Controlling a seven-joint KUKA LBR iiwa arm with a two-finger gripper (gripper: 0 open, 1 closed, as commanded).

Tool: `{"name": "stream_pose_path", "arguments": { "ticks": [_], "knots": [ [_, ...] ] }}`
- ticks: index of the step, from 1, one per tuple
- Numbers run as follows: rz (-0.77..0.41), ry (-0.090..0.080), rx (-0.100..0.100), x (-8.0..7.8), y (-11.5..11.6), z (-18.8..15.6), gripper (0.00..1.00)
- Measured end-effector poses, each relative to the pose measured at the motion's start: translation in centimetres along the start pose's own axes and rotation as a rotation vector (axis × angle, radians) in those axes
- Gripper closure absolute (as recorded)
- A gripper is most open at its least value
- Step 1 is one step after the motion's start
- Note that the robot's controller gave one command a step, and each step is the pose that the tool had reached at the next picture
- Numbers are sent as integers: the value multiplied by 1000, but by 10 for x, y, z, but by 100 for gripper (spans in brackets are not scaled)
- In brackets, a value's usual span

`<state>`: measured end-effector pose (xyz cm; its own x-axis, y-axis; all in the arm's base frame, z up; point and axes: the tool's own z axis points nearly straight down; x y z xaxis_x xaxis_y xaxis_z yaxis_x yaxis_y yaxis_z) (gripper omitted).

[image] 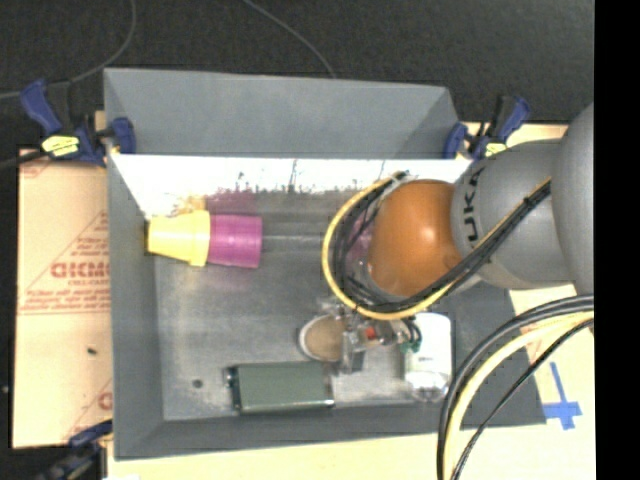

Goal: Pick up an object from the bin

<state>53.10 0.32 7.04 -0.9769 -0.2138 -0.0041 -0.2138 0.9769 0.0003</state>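
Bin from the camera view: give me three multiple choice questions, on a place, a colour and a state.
1. Where in the bin lies the grey-green slab? A far left corner; B along the view's lower wall; C on the rim.
2. The cup joined to the yellow cup is: A pink; B blue; C black.
3. Those cups: A stand upright; B lie on their sides; C hang off the rim.
B, it hugs the lower wall; A, pink shows beside yellow; B, their sides face up.
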Motion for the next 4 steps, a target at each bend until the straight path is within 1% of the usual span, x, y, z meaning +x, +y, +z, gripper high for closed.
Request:
{"name": "stream_pose_path", "arguments": {
  "ticks": [4],
  "knots": [
    [4,0,0,0,0,0,100]
  ]
}}
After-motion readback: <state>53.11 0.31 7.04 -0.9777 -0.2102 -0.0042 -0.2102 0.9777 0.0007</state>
